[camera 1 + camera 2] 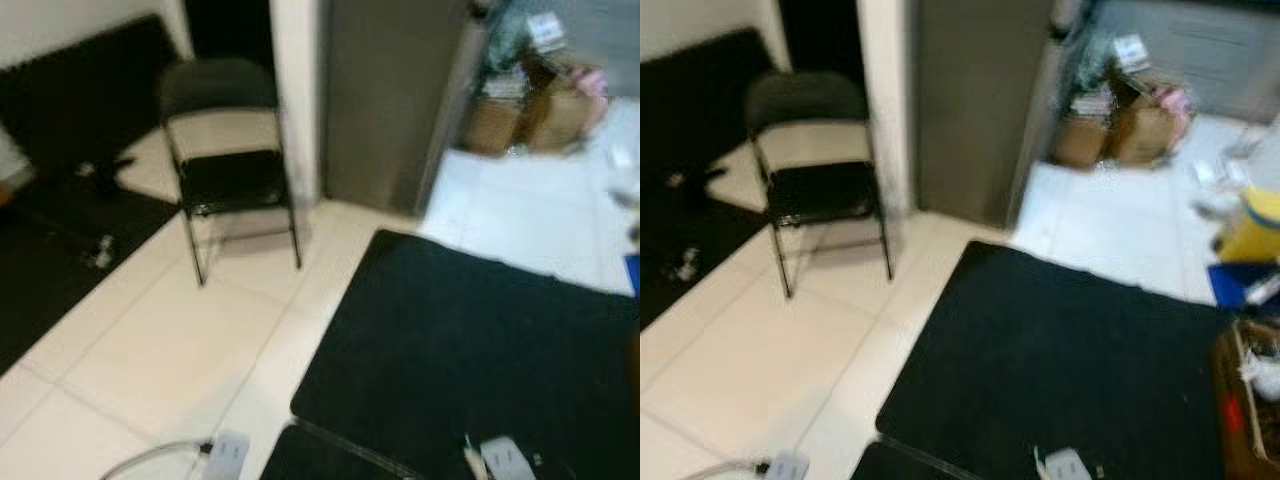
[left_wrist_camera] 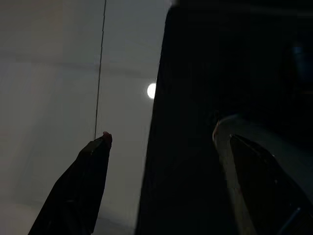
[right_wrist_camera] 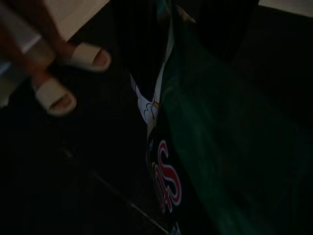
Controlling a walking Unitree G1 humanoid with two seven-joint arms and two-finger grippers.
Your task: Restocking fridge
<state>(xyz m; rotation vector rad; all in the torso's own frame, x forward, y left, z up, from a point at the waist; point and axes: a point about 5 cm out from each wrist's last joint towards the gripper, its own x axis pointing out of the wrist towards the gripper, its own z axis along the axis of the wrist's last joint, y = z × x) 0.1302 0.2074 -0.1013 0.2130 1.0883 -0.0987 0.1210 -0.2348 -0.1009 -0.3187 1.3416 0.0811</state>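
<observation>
So the fridge [image 1: 385, 100] is a tall, smooth grey slab past the black mat [image 1: 470, 350], beside a folding chair [image 1: 225, 165]. Right gripper clamps a large green carrier bag [image 3: 215, 147]; left gripper [image 2: 161, 142] hangs spread apart, holding nothing.

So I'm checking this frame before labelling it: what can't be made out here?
- Clutter beside the tall grey fridge: boxes blurred by camera motion in both eye views.
- Green printed bag: right wrist view too dark, lettering cut off.
- Left hand: dim, floor behind unclear.
- Brown basket: cropped by edge.
</observation>
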